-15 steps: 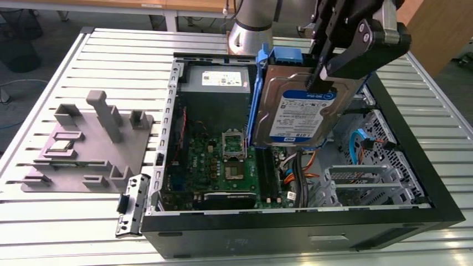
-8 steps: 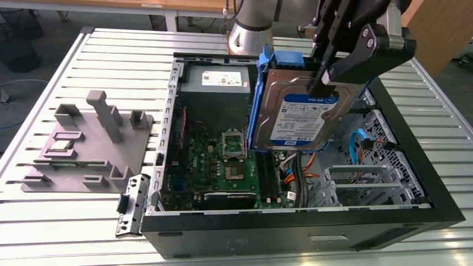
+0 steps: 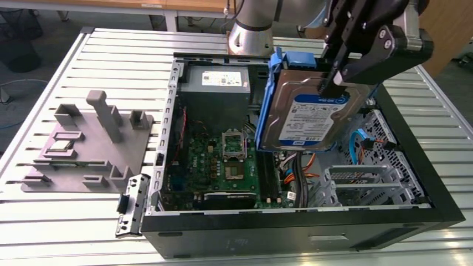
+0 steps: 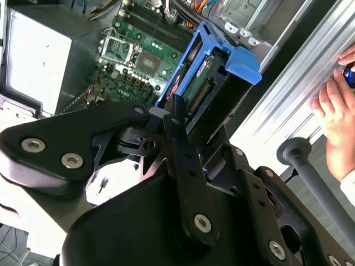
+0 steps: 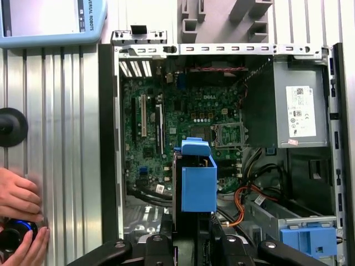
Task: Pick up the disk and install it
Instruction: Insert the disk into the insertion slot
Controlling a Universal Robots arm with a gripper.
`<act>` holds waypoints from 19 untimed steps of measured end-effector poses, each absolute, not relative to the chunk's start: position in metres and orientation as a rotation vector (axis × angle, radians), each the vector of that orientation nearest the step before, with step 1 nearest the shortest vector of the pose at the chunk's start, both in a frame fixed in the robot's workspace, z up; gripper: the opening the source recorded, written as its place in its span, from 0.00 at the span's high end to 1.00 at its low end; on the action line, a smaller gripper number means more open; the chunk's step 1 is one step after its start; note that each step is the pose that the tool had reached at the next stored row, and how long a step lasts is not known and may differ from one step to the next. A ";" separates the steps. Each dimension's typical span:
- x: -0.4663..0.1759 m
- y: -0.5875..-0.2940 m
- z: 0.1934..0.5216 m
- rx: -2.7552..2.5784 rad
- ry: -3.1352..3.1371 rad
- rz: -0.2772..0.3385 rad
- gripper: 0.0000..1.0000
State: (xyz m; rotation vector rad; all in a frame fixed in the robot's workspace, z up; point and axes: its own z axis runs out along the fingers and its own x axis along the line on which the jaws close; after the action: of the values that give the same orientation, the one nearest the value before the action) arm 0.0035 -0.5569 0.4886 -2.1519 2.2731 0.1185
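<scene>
- The disk [image 3: 316, 119] is up in the air, held above the open computer case [image 3: 296, 228]. It is tilted steeply, label facing out and blue side rails showing along its edges.
- The gripper [image 3: 330, 83] has it by the upper end, and the fingers [image 3: 333, 65] are clamped on the disk's two faces.
- My read of the step: the pick is done and the install is not. The disk is being carried over the case and isn't seated in anything.
- Seating it looks like a job of squaring that tilt to the metal drive cage [image 3: 369, 180] on the exterior view's right and lining the rails up before anything slides home.
- Right under the disk's lower end sit the orange cables [image 3: 304, 166], with a blue cable [image 3: 360, 145] beside them. Those look like the likeliest snag.
- The motherboard [image 3: 221, 160] lies just beyond, and the first wrist view shows the disk hanging end-on over it, near the processor socket [image 5: 228, 134].
- The power supply [image 3: 218, 80] fills the far corner, clear of the disk.
- A blue latch piece [image 5: 308, 241] stands by the cage.
- Outside the case, a grey fixture plate [image 3: 88, 144] rests on the slatted table [image 3: 44, 221], well apart.
- A person's hand [image 5: 19, 205] is on a knob at the table edge, away from the arm.
</scene>
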 end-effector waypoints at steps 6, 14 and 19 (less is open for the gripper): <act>0.025 -0.557 0.489 -2.152 2.274 0.120 0.65; 0.055 -0.557 0.488 -2.153 2.275 0.122 0.65; 0.068 -0.561 0.488 -2.154 2.275 0.123 0.65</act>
State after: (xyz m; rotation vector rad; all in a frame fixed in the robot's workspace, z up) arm 0.0682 -0.5611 0.4884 -2.1538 2.2752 0.1233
